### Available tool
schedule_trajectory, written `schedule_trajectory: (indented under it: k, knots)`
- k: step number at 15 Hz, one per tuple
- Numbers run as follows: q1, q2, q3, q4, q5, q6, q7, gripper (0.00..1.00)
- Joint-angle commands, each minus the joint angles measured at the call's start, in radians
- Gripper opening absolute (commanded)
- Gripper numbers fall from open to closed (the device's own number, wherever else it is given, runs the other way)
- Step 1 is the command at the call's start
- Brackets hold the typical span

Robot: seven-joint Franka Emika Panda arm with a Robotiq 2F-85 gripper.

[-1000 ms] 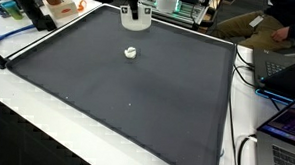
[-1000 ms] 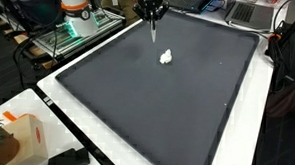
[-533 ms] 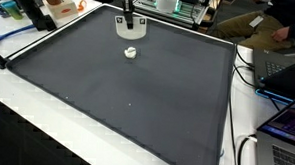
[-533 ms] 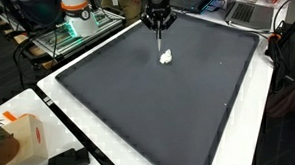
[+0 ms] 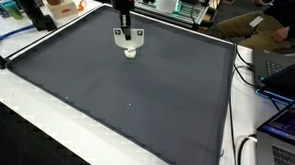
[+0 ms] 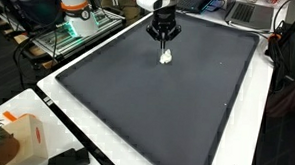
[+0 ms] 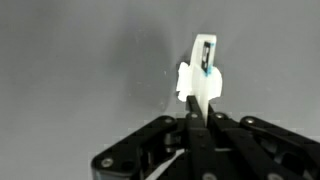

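Observation:
A small white object lies on the dark grey mat near its far edge, seen in both exterior views. My gripper hangs straight down just above it, the tool it holds almost at the object. In the wrist view the two black fingers are nearly closed and the white object sits beyond the tips. A flat white tool with a small blue mark on it is held between the fingers.
The mat covers a white table. Laptops and cables stand along one side, and a seated person is behind. An orange and white box sits at a table corner. Orange items lie beyond the far corner.
The gripper has come down from the mat's far edge towards the white object and now sits right over it. The object has not moved.

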Motion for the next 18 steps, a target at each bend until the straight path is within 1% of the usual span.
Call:
schedule_trajectory:
  k: [1,4,8,11,13,15,18]
  knots:
    - [0.037,0.044,-0.030,0.025,-0.014,0.034,0.038,0.01]
    - [0.047,0.048,-0.039,0.028,-0.007,0.011,0.060,0.01]
    - [0.054,0.046,-0.028,0.013,0.017,-0.056,0.057,0.01]
    - [0.066,0.066,-0.021,0.009,0.024,-0.028,0.058,0.01]
    - [0.079,0.080,-0.025,0.012,0.008,-0.021,0.080,0.01]
    - [0.086,0.091,-0.030,0.017,-0.009,-0.035,0.105,0.01]
    - [0.083,0.106,-0.027,0.023,0.011,-0.066,0.101,0.01]
